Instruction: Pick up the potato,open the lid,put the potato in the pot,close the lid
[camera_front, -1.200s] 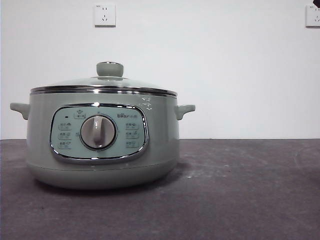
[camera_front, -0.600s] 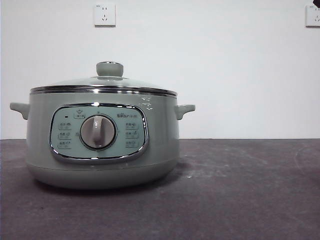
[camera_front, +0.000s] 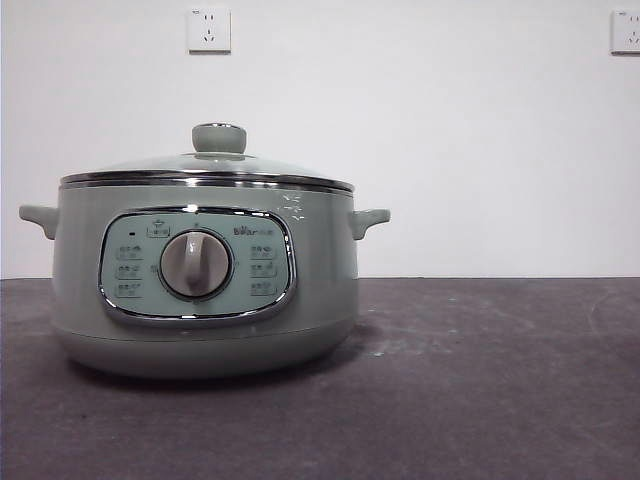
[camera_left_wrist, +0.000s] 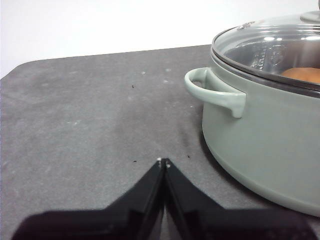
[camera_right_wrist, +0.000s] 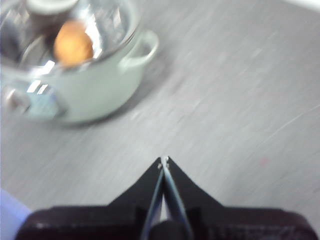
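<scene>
The pale green pot (camera_front: 205, 285) stands on the dark table at the left, its dial facing the front camera. The glass lid (camera_front: 205, 168) with its green knob (camera_front: 219, 138) sits shut on it. Through the glass the orange-brown potato (camera_right_wrist: 73, 44) lies inside the pot (camera_right_wrist: 75, 75); a sliver of the potato (camera_left_wrist: 302, 75) also shows in the left wrist view under the lid (camera_left_wrist: 270, 42). My left gripper (camera_left_wrist: 163, 162) is shut and empty, low over the table beside the pot's handle (camera_left_wrist: 215, 92). My right gripper (camera_right_wrist: 163, 160) is shut and empty, high above the table, away from the pot.
Dark grey tabletop (camera_front: 480, 380) stretches to the right of the pot. A white wall stands behind, with a socket (camera_front: 208, 29) above the pot and another (camera_front: 625, 30) at the right edge.
The black arm tip at the front view's top right corner has gone out of view. The pot and lid have not moved.
</scene>
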